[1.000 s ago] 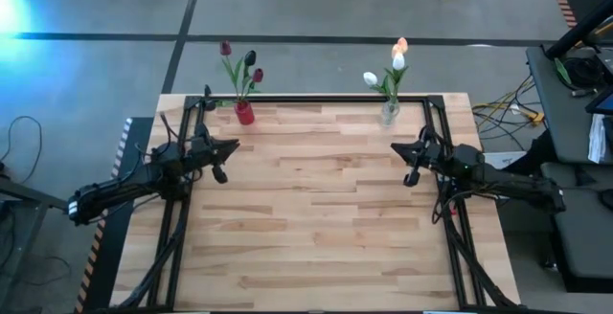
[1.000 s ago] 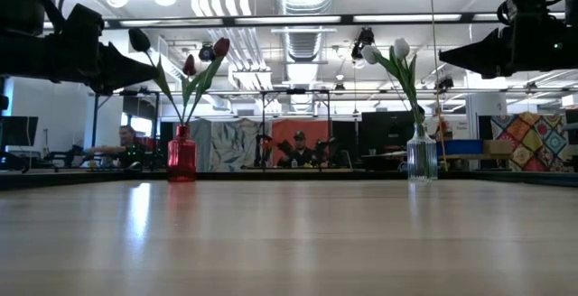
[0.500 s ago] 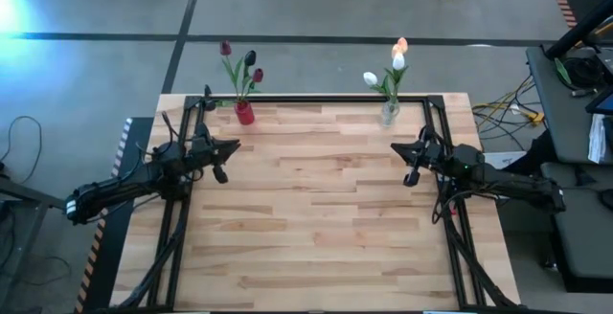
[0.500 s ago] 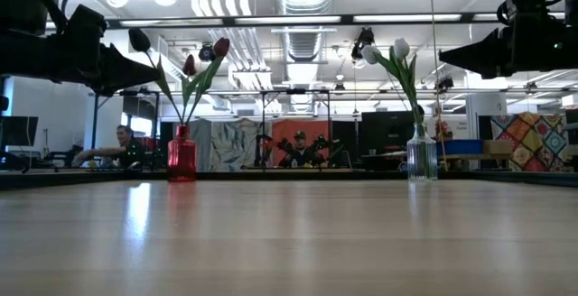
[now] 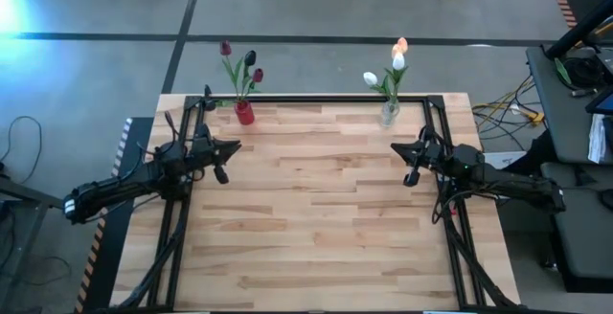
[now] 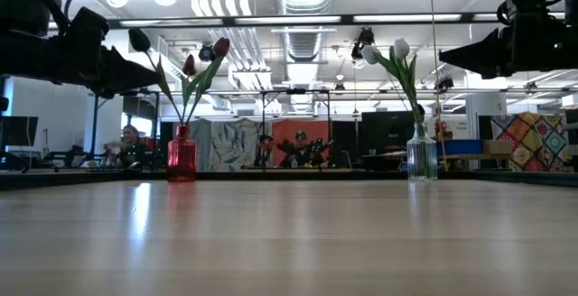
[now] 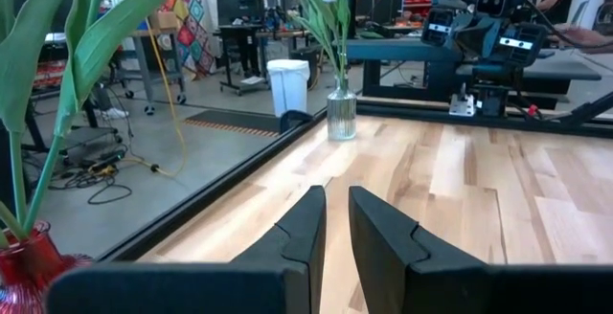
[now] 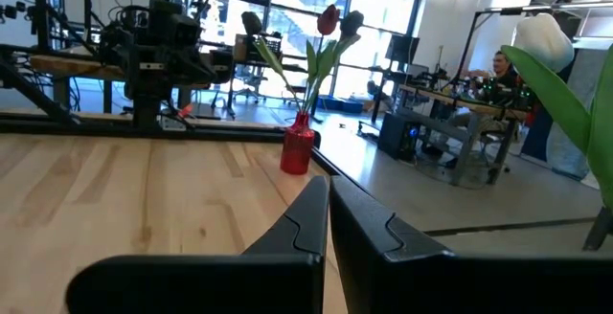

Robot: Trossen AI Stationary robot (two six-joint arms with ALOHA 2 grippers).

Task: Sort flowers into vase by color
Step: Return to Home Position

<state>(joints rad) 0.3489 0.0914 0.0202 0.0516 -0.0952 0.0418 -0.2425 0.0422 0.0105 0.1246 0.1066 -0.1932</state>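
Note:
Three dark tulips [image 5: 247,70] stand with their stems in a small red vase [image 5: 244,113] at the table's far edge, left of centre. Light tulips [image 5: 393,65], white and peach, stand in a clear glass vase [image 5: 389,113] at the far edge, right of centre. My left gripper [image 5: 232,147] hovers above the table near the red vase; its fingers [image 7: 335,204] are open by a narrow gap and hold nothing. My right gripper [image 5: 397,148] hovers near the clear vase, and its fingers [image 8: 329,188] are shut and hold nothing. No flower lies on the table.
A black frame rail [image 5: 316,98] runs along the table's far edge, with more rails down both sides. The wooden table top [image 5: 316,209] lies bare between and in front of the arms. People sit at desks in the room beyond [image 6: 298,147].

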